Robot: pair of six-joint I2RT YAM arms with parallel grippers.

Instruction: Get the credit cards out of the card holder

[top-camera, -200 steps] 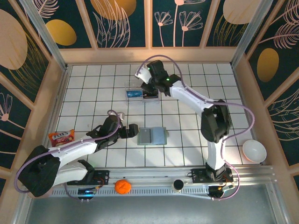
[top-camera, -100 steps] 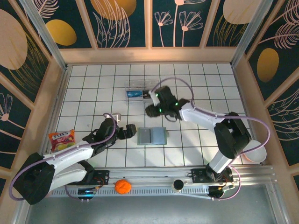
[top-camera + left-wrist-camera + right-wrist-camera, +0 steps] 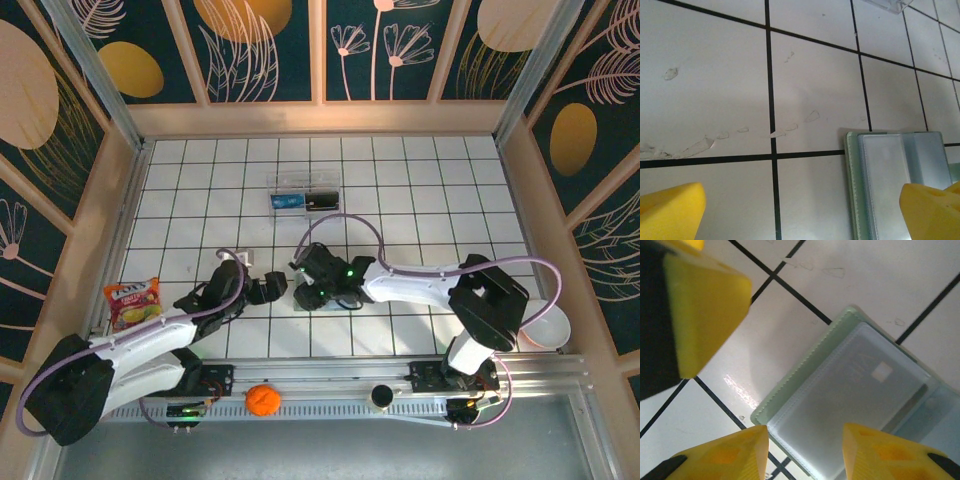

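Card holder (image 3: 840, 390) flat, directly beneath right gripper (image 3: 802, 452).

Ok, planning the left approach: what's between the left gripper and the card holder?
Bare tile up to the card holder, in the left wrist view.

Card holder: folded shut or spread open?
Spread open, the card holder lies flat on the table: its clear inner pocket faces up, seemingly with a card inside.

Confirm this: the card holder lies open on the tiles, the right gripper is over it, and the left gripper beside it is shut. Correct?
No: the left gripper is open, not shut; the left wrist view shows its yellow fingertips wide apart. The rest holds.
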